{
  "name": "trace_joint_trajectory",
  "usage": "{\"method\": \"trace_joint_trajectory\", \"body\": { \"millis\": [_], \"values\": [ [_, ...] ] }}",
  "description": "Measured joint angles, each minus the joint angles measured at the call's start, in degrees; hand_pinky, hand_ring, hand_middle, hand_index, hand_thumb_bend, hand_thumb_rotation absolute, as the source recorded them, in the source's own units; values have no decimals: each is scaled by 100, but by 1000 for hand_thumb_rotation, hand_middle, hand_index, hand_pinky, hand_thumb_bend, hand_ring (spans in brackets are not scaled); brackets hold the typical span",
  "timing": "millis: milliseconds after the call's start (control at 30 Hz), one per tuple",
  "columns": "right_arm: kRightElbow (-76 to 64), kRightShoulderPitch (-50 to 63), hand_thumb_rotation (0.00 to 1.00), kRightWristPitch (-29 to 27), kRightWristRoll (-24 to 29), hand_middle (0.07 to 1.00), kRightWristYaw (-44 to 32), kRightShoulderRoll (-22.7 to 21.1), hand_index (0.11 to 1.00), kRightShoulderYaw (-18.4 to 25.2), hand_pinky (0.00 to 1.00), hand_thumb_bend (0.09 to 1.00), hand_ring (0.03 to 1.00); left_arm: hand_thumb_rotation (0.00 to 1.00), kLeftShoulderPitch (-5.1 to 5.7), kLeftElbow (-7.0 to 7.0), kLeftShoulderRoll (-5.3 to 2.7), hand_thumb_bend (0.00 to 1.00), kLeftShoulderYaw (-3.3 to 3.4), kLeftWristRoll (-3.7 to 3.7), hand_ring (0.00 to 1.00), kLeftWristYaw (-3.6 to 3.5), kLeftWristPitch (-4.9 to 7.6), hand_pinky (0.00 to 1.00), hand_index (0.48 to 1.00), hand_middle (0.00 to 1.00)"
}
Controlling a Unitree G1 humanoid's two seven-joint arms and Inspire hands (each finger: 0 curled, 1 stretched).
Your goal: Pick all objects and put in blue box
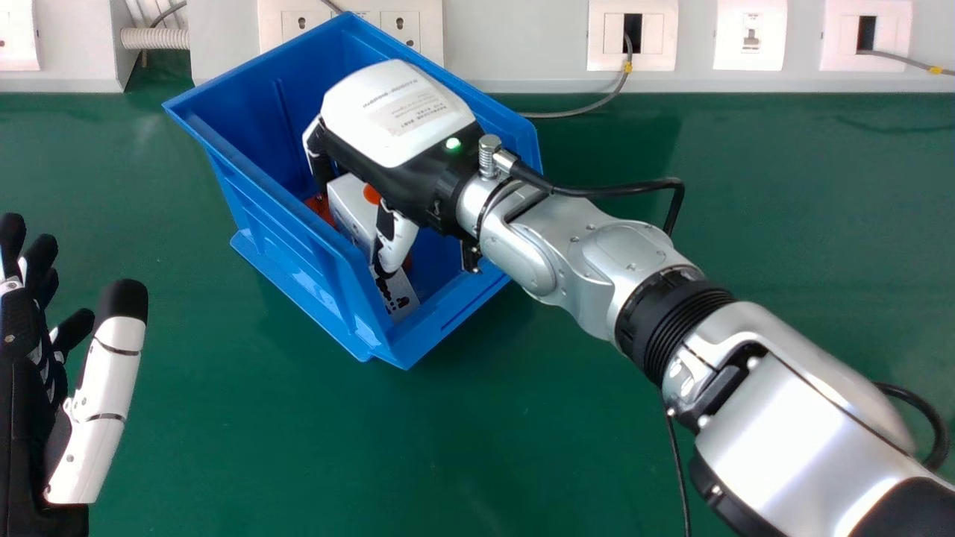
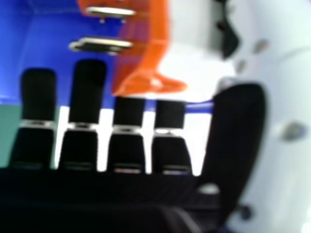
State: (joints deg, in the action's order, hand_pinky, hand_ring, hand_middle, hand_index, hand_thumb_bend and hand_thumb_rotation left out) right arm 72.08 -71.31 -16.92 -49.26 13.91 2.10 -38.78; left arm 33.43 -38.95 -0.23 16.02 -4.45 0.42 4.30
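Right hand (image 1: 403,115) down in blue box (image 1: 298,257), fingers bent, slightly spread, thumb apart. White block (image 1: 349,203) in box, between thumb and fingers; orange piece (image 1: 321,209) just left. Looks like release: I'd ease thumb off, check nothing clings, lift straight up, clear near rim. Left hand (image 1: 93,418) idle at left, relaxed.

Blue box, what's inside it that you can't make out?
- Head view: much of the blue box's floor, behind the right hand.
- Head view: whether the white pieces are one item; the thumb crosses them.
- Right hand view: the orange item's full shape, blurred, cut by the top edge.
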Motion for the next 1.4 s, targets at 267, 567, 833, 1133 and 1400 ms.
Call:
{"method": "trace_joint_trajectory", "body": {
  "millis": [267, 567, 833, 1133, 1400],
  "values": [
    [-5, 1, 0, 32, 282, 688, -629, -2, 606, 190, 404, 469, 656, 802, -11, 1, 13, 568, 9, 8, 984, -8, 0, 905, 1000, 982],
    [-37, 1, 0, 215, 127, 961, -733, -22, 912, -10, 739, 717, 945, 804, -20, 2, 28, 580, 17, 11, 986, -17, 0, 910, 1000, 983],
    [-58, 1, 0, 272, 127, 995, -710, -23, 957, -30, 781, 780, 978, 805, -29, 30, 28, 586, 19, 65, 987, -22, 2, 915, 1000, 985],
    [-59, 1, 0, 285, 132, 1000, -701, -23, 962, -30, 794, 787, 980, 803, -35, 33, 29, 575, 20, 109, 985, -23, 3, 910, 1000, 983],
    [-173, 2, 0, 288, 157, 1000, -702, -55, 962, 16, 809, 795, 976, 804, -58, 37, 76, 595, 35, 95, 986, -19, 3, 911, 1000, 984]
  ]
}}
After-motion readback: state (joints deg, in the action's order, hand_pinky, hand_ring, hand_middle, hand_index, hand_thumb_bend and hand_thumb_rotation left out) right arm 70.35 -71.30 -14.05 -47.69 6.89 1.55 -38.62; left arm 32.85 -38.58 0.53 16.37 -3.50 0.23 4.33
